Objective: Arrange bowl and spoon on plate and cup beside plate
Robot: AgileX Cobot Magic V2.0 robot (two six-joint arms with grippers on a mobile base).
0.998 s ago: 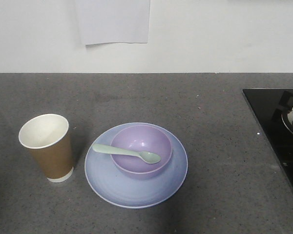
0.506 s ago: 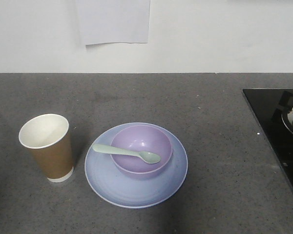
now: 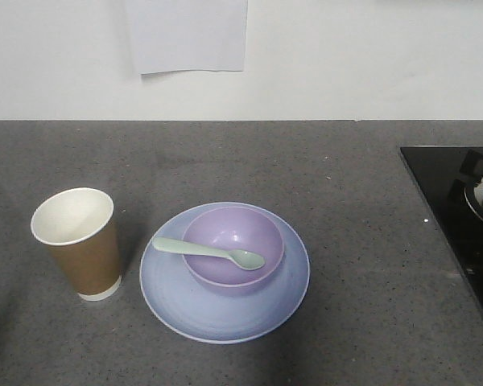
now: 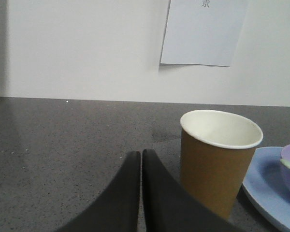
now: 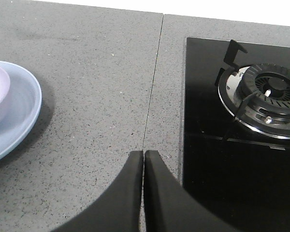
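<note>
Finishing, you judge: bowl (image 3: 233,256) sits on plate (image 3: 185,310), spoon (image 3: 208,252) lies across bowl, cup (image 3: 77,243) stands just left of plate | left gripper (image 4: 141,157) and right gripper (image 5: 143,155) pinched together, empty | next: nothing to place, just keep both arms away.

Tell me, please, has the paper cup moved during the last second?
No. In the front view the cup stands at the same spot left of the plate, apart from its rim, and below and to the left of the sheet of paper as before.
</note>
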